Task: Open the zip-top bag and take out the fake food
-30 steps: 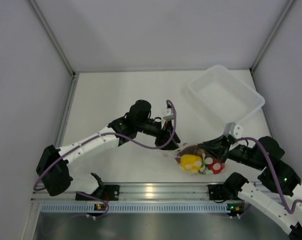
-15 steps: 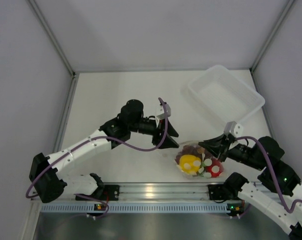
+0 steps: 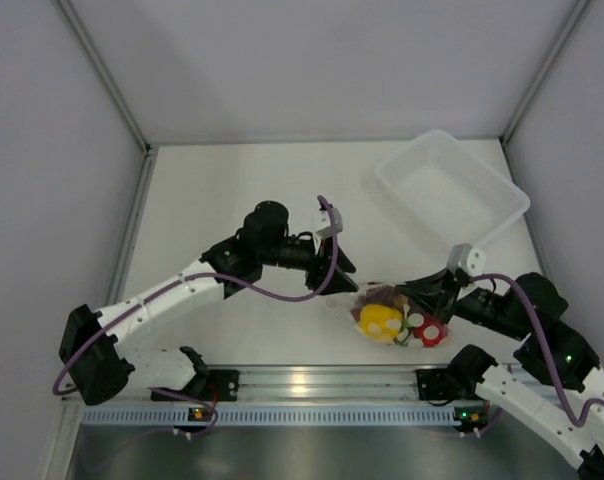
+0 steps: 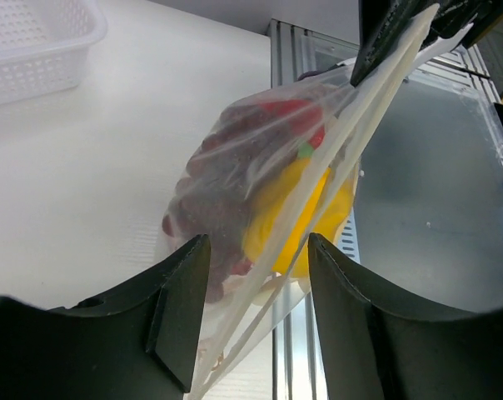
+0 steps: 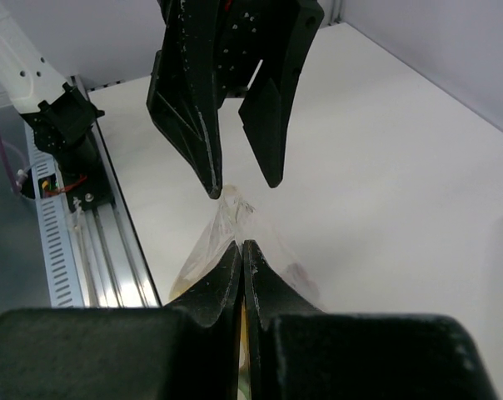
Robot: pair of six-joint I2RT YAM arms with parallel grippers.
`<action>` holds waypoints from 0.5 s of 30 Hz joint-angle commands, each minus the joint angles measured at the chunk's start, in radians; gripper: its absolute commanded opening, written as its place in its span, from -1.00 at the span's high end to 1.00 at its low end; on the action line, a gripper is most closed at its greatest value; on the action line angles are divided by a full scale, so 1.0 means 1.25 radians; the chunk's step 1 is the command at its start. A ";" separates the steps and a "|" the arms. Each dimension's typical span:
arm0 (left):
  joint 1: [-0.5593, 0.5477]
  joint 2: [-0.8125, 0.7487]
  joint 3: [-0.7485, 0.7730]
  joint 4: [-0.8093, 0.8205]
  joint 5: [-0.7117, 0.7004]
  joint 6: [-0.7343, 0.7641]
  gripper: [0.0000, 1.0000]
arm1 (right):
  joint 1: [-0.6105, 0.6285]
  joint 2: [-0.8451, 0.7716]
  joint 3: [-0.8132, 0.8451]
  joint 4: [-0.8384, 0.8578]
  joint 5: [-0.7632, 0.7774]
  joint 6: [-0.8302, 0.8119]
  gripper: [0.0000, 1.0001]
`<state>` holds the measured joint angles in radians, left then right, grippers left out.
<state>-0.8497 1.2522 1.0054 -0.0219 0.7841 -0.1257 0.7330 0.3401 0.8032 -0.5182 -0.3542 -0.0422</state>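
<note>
The zip-top bag hangs just above the table near its front edge, with the fake food inside: a yellow pepper, red pieces and dark grapes. My right gripper is shut on the bag's top edge. My left gripper is open at the bag's left end. In the left wrist view the zip strip runs slantwise between the left gripper's fingers, which stand apart from it. The yellow pepper and grapes show through the plastic.
A rigid clear tray stands at the back right. The metal rail runs along the table's near edge, just in front of the bag. White walls close in the table at left, back and right.
The left gripper pulled back up and left from the bag's end, then edged toward it again. The bag shifted slightly. The right gripper kept its hold.
</note>
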 commanded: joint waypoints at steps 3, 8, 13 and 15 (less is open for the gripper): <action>0.010 -0.037 -0.004 0.038 -0.043 0.001 -0.13 | 0.005 -0.014 0.013 0.120 -0.038 -0.008 1.00; 0.027 -0.047 -0.013 0.038 -0.015 -0.001 -0.13 | 0.006 -0.013 0.010 0.120 -0.032 -0.008 1.00; 0.031 -0.053 -0.016 0.038 -0.002 -0.006 -0.13 | 0.005 -0.012 0.009 0.121 -0.023 -0.007 1.00; 0.031 -0.053 -0.019 0.038 0.007 -0.005 -0.14 | 0.005 -0.012 0.010 0.120 -0.023 -0.007 1.00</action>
<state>-0.8169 1.2129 0.9932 -0.0216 0.7597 -0.1291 0.7330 0.3401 0.7963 -0.5159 -0.3725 -0.0429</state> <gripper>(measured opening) 0.566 0.006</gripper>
